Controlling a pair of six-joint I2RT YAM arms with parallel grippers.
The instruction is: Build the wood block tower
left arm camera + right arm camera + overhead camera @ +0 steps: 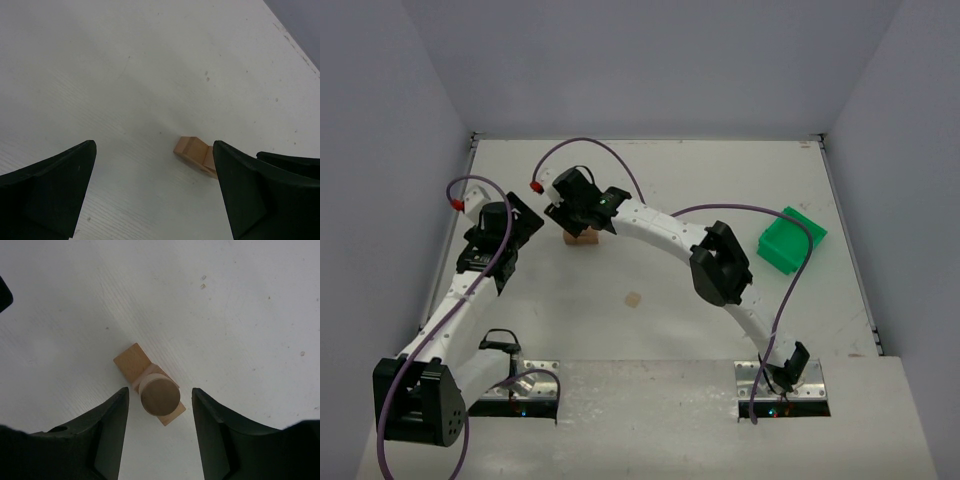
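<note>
The wood block tower (pixel 583 237) stands at the back left of the table. In the right wrist view it is a flat tan bar (pixel 131 361) lying on the table, a small block on the bar and a round cylinder (pixel 160 396) on top. My right gripper (pixel 160 391) hangs straight over it, open, with a gap between each jaw and the cylinder. Just left of the tower is my left gripper (pixel 154 150), wide open and holding nothing. The tower's base (pixel 192 150) shows beside its right finger, which partly hides it.
A single small tan block (pixel 633 299) lies on the table in front of the tower, near the middle. At the right stands a bright green bin (pixel 791 240). Grey walls close in the table at the back and on both sides.
</note>
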